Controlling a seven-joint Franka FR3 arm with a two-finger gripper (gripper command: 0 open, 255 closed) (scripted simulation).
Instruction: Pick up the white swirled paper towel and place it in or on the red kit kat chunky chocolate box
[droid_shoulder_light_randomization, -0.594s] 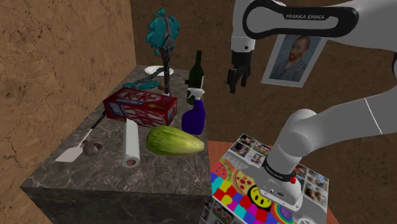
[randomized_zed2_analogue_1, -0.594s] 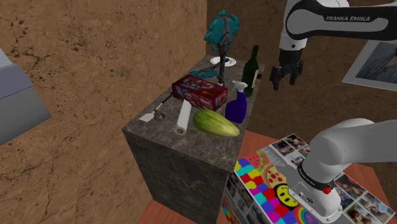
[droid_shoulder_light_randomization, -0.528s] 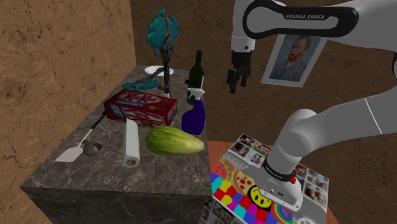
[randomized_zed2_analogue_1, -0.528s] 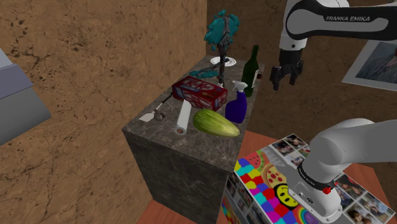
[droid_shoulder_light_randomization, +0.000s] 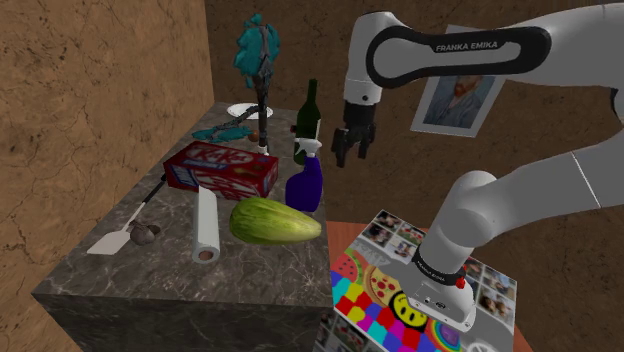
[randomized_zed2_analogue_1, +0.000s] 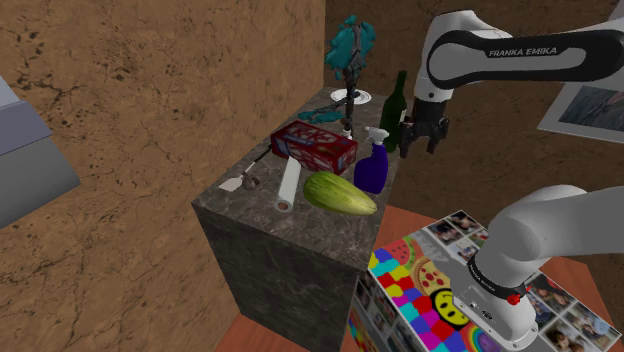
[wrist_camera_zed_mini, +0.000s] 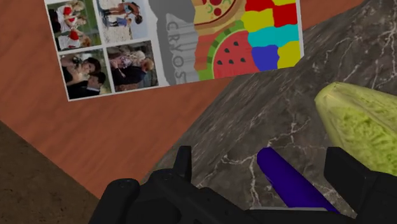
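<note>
Gripper (droid_shoulder_light_randomization: 349, 156) open, empty: I have nothing to clasp yet, as the paper towel roll (droid_shoulder_light_randomization: 206, 225) lies flat, well apart.

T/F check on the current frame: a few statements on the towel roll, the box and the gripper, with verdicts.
1. The paper towel roll lies on its side on the counter. True.
2. The gripper is shut on the roll. False: it is open, up in the air near the purple spray bottle.
3. The roll rests on top of the red box. False: it lies on the counter beside the box.
4. The spray bottle stands next to the green melon. True.
</note>
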